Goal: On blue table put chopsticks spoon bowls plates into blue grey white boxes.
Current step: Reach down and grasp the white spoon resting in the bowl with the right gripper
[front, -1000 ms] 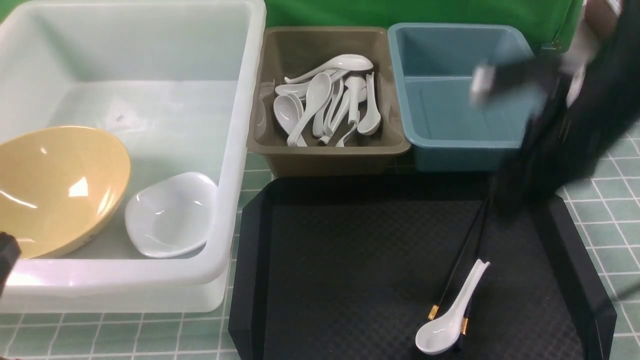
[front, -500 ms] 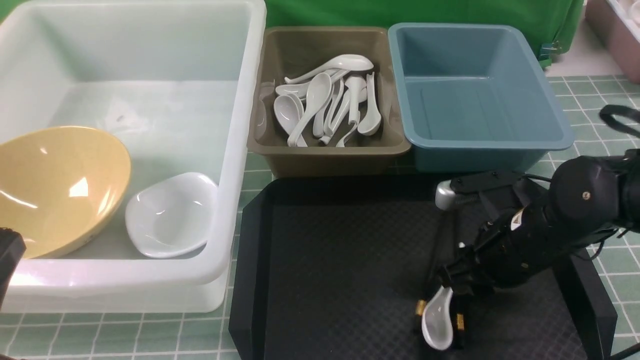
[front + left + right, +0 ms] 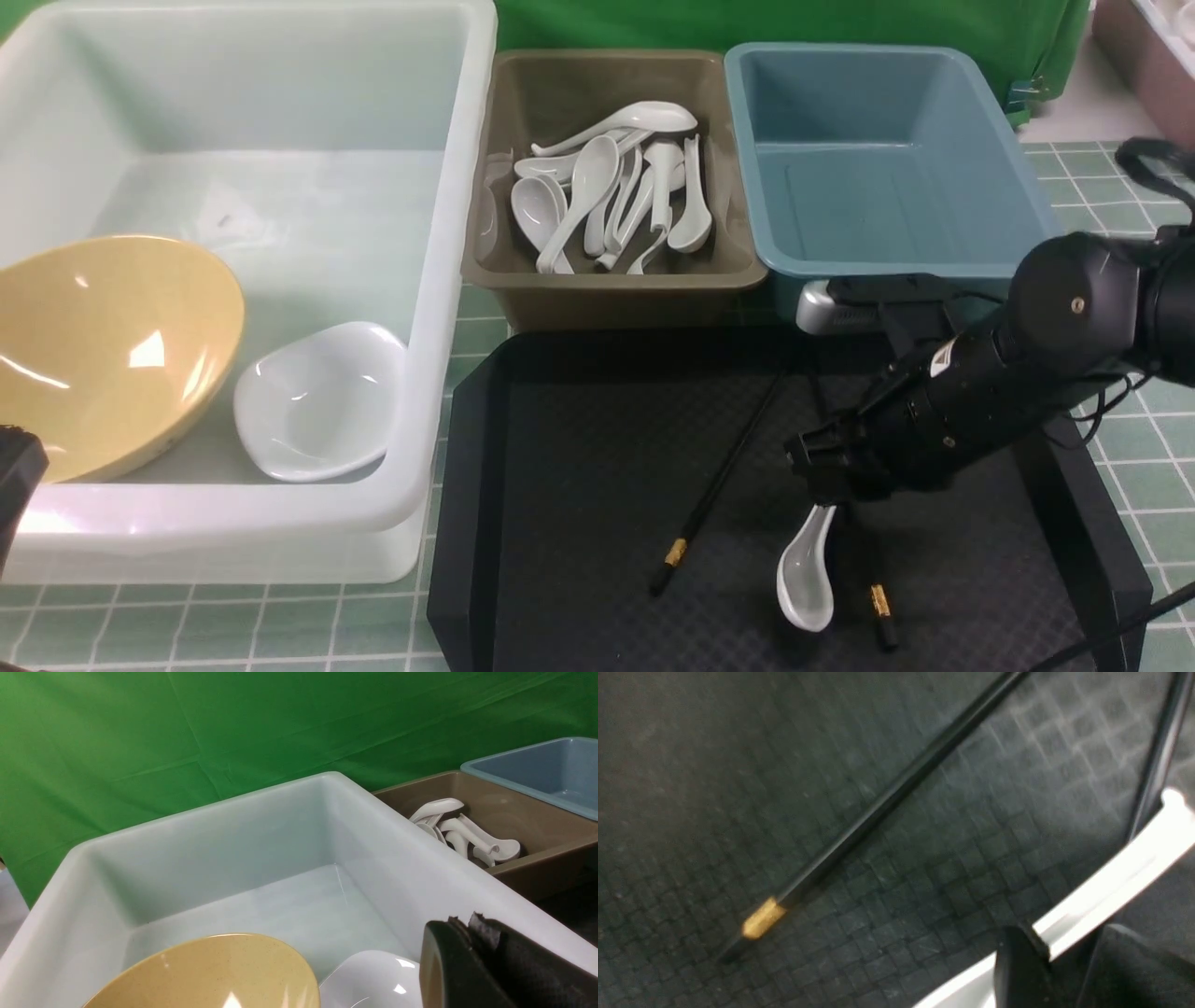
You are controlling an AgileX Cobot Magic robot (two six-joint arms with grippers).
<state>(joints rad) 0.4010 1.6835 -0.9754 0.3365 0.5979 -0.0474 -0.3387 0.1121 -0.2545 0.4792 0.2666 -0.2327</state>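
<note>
While the right gripper [image 3: 834, 493] is open at the spoon's handle, the scoop points nearward over the black tray [image 3: 579, 448].
Its long axis runs near-far, handle far; the chopsticks [image 3: 721, 478] lie on the tray, gold bands nearward.

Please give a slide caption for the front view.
Right gripper is open at the spoon's handle over the black tray.

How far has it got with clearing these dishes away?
Done: the yellow bowl and white dish sit in the white tub, and a pile of spoons lies in the olive-grey tub. In hand: nothing yet; the right gripper is open at the handle of the last spoon over the black tray. Left: both chopsticks lie on the tray; the blue tub is empty.
</note>
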